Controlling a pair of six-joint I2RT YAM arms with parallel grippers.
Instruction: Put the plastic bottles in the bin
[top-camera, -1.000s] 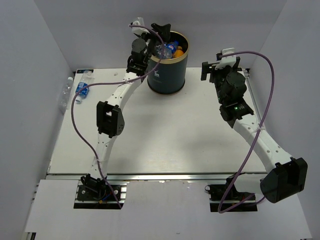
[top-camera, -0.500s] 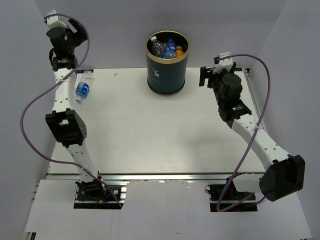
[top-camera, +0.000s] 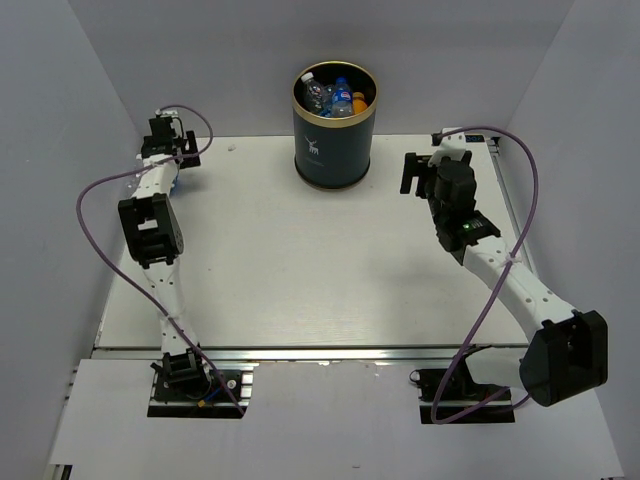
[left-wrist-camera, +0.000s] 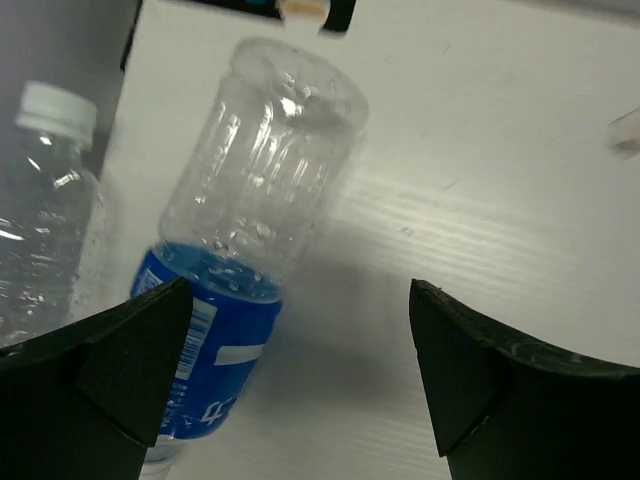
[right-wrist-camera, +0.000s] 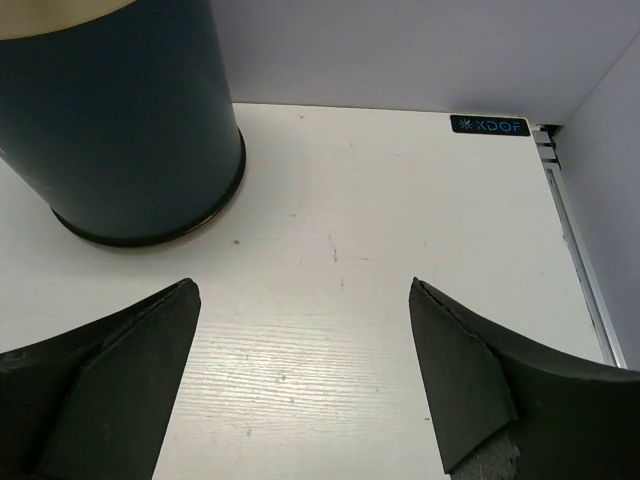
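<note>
The navy bin with a gold rim stands at the back middle and holds several bottles, one of them orange. My left gripper is at the far left corner, low over the table. In the left wrist view it is open above a lying clear bottle with a blue label, whose label end is by the left finger. A second clear bottle with a white cap lies further left by the wall. My right gripper is open and empty, right of the bin.
The left wall runs close along the two lying bottles. A metal rail borders the table's right edge. A black label sits at the back right corner.
My left arm has swung from the bin to the far left corner and come down low over the lying bottle. My right arm has shifted only slightly.
</note>
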